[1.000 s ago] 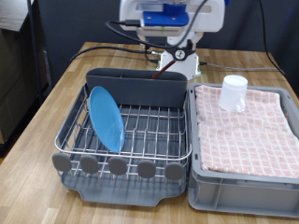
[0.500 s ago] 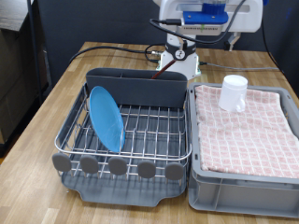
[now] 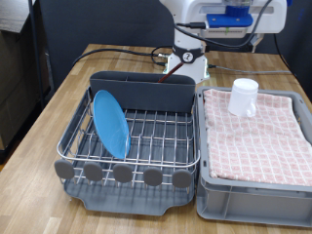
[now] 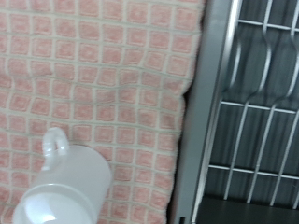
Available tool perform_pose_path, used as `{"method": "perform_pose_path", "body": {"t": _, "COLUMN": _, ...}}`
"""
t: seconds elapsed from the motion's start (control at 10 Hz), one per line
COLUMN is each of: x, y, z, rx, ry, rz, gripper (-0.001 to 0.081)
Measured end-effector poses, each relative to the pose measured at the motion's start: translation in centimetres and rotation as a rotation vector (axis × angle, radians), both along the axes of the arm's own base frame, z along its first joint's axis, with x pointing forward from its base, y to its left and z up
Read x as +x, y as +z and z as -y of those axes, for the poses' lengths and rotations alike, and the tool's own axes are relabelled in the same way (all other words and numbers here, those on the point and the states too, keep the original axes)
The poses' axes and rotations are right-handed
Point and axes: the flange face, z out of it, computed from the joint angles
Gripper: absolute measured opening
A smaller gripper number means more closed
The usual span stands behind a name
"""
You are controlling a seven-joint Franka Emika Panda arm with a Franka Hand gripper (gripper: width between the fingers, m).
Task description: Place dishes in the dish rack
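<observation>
Your gripper fingers do not show in the wrist view; the hand's blue-and-white body (image 3: 230,17) sits at the exterior view's top, right of centre, the fingers are wide apart, and nothing is seen held. The hand hangs high, above the far end of the cloth. Below it, looking along the fingers, the wrist view takes in the cup (image 4: 64,189), standing on the pink checked cloth (image 4: 103,75), its closed base cut by the frame edge and its handle (image 4: 54,145) sticking out sideways across the cloth. That is the relation to watch: the cup lies below the hand and off-centre from the finger axis, not straight under it; beside it the cloth ends at the crate's edge and the rack's wires begin. In the exterior view the cup (image 3: 244,97) stands upside down near the far edge of the cloth, below and slightly toward the camera from the hand. Farther from the hand, toward the exterior view's left, the rack (image 3: 132,146) holds the blue plate (image 3: 111,124), on edge among the wires and leaning, with the caddy (image 3: 142,91) along the rack's far side. Count: one cup, still on the cloth; one plate, already racked; one rack; one crate (image 3: 255,195) under the cloth. A spoon's handle shows in the exterior view, sticking up from the caddy.
</observation>
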Motion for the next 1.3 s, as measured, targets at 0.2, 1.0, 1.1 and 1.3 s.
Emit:
{"method": "perform_pose_path", "body": {"t": 0.2, "x": -0.9, "y": -0.1, "z": -3.3, "rx": -0.004, "ry": 0.027, "rz": -0.017, "gripper": 0.0803}}
{"method": "perform_pose_path", "body": {"t": 1.0, "x": -3.7, "y": -1.6, "z": -8.7, "rx": -0.019, "ry": 0.046, "rz": -0.047, "gripper": 0.0803}}
{"method": "perform_pose_path", "body": {"t": 1.1, "x": -4.0, "y": -2.0, "z": -8.8, "rx": -0.022, "ry": 0.049, "rz": -0.055, "gripper": 0.0803}}
{"method": "perform_pose_path", "body": {"t": 1.3, "x": -4.5, "y": -2.7, "z": -9.0, "rx": -0.028, "ry": 0.055, "rz": -0.068, "gripper": 0.0803}}
